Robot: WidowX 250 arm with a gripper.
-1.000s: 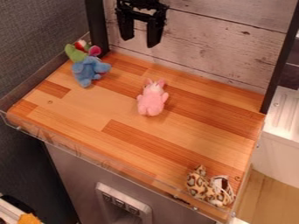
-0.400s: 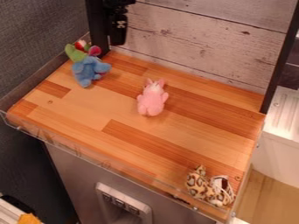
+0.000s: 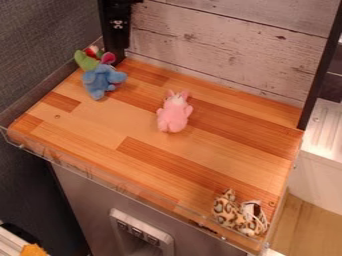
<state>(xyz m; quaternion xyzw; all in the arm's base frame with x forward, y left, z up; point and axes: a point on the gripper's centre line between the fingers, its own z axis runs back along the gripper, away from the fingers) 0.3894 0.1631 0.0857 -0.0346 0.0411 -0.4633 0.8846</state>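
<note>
The black arm (image 3: pixel 117 37) bears a small white marking (image 3: pixel 118 24).

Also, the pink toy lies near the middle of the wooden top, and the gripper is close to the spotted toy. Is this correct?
Not quite: the camera view shows the gripper close to the blue toy, not the spotted toy. The pink toy does lie near the middle of the wooden top.

A pink soft toy with a pale face (image 3: pixel 174 117) lies near the middle of the wooden surface (image 3: pixel 87 132), ears toward the whitewashed plank wall (image 3: pixel 220 45). At the near right corner sits a leopard-print soft toy (image 3: pixel 226 207), next to a brown-and-white item with pale strings (image 3: pixel 254 214). A clear rim (image 3: pixel 87 173) runs along the front edge, above a gray cabinet (image 3: pixel 83 200). Something orange (image 3: pixel 32 250) shows at the bottom left.
</note>
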